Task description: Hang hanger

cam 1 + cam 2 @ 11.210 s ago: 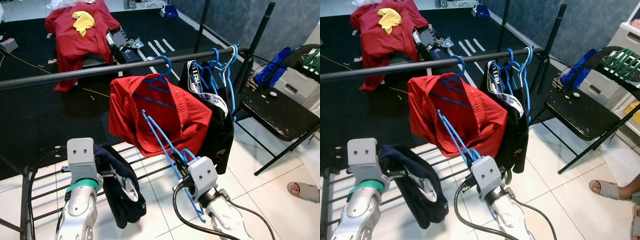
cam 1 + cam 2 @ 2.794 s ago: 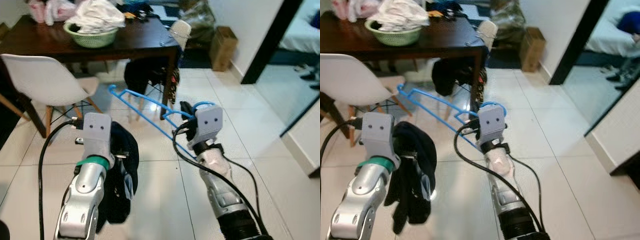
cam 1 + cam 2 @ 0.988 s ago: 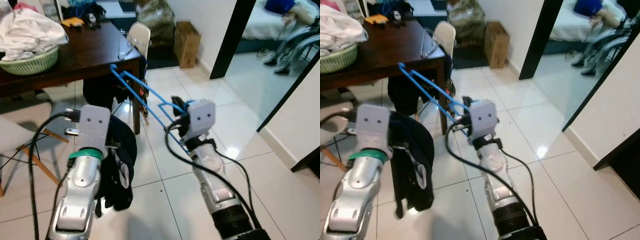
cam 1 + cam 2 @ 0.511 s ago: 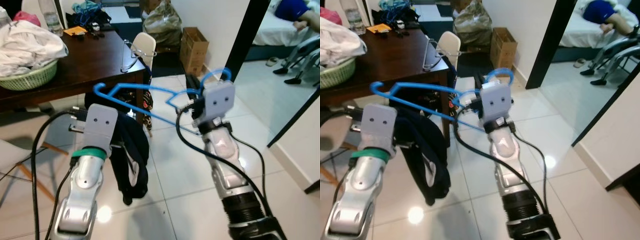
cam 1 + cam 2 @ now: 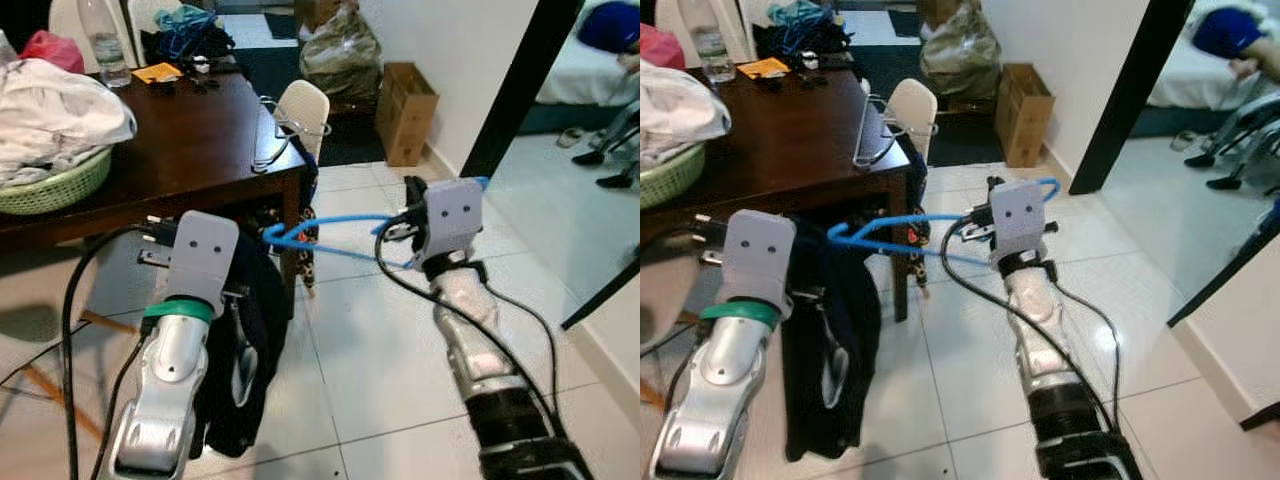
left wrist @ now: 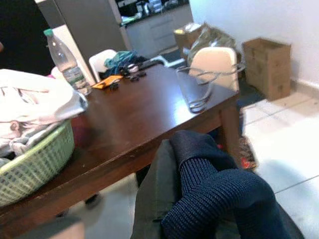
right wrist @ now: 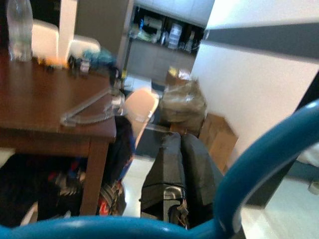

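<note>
Left: pale green woven basket (image 5: 50,185) of white laundry on my dark brown wooden table (image 5: 190,140). My left gripper (image 6: 219,199) is clamped on a dark navy knitted garment (image 5: 245,370), which hangs beside the table leg. Right gripper (image 7: 184,199) pinches the blue plastic hanger (image 5: 330,228) near its hook, frame lying roughly level, pointing toward the garment. No rail in view. I judge I should keep the hanger level, clear of the table corner, and turn slowly to find the rack.

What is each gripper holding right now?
Left gripper: shut on the dark garment.
Right gripper: shut on the blue hanger.
</note>
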